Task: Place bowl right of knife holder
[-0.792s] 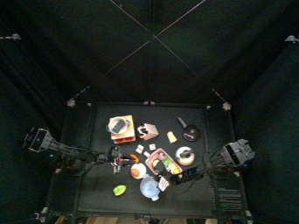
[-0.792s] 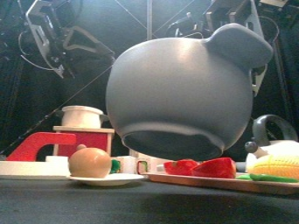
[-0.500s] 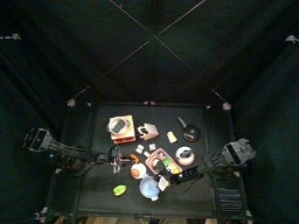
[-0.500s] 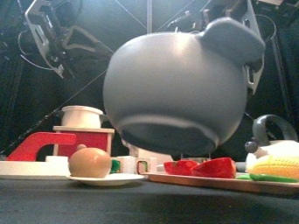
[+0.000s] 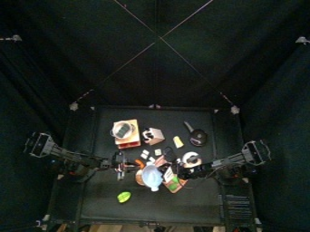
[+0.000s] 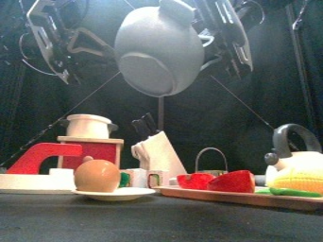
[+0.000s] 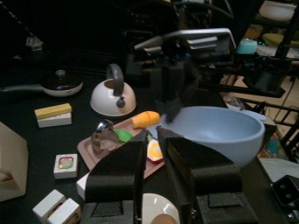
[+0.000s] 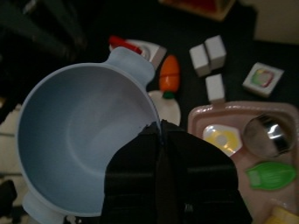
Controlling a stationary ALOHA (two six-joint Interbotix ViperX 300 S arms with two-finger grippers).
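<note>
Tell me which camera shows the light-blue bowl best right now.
The right wrist view: the bowl fills about the left half of the picture, its pale inside and rim clear, the right hand clamped on its edge. The left wrist view shows it side-on, lifted. The front view shows only its grey underside, high up. From the top it is tiny.

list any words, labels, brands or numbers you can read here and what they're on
None can be read.
The small white card carries a red and green picture, too blurred to tell any lettering.
The light-blue bowl in the right gripper is plain.
The tan knife holder shows no marking.
</note>
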